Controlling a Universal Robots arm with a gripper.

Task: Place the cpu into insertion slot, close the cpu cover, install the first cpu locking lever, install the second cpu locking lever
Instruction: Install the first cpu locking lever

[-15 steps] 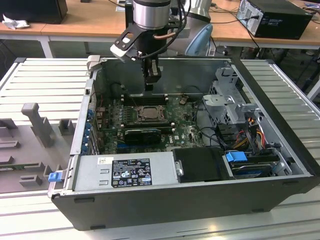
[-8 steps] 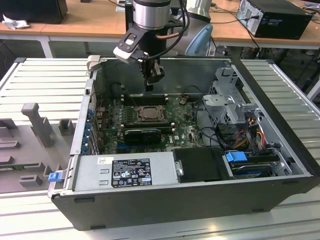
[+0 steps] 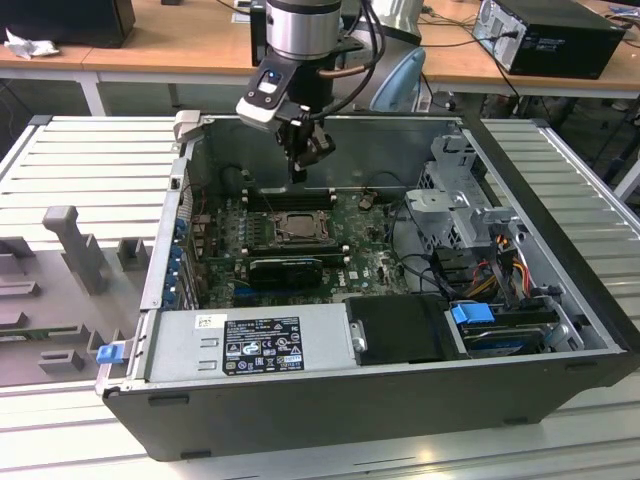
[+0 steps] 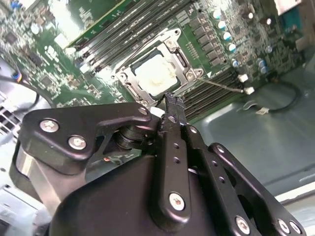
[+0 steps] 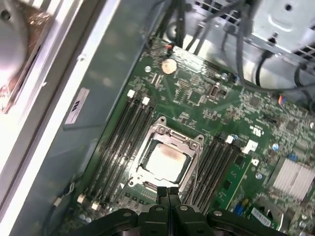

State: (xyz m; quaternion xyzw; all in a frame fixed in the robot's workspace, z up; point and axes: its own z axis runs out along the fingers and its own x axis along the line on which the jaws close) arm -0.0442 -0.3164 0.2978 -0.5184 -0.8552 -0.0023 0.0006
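Note:
The cpu (image 5: 165, 160), a pale square chip, lies in the insertion slot on the green board; the slot itself is covered beneath it. The silver cpu cover (image 5: 177, 136) lies flat around the chip, whose face shows through the window. My gripper (image 5: 168, 191) hangs a little above the socket's edge, shut, with nothing between its fingers. In the exterior view the gripper (image 3: 299, 175) points down just behind the cpu (image 3: 297, 226). In the second wrist view a thin metal lever rod (image 4: 224, 86) runs out from the socket across the memory slots, past the fingertips (image 4: 173, 104).
Long black memory slots (image 5: 123, 137) flank the socket on both sides. A black block (image 3: 285, 268) sits in front of it, and the power supply (image 3: 250, 345) fills the case's front. A drive cage (image 3: 460, 195) and cables stand on the exterior view's right. Case walls (image 3: 330, 130) enclose everything.

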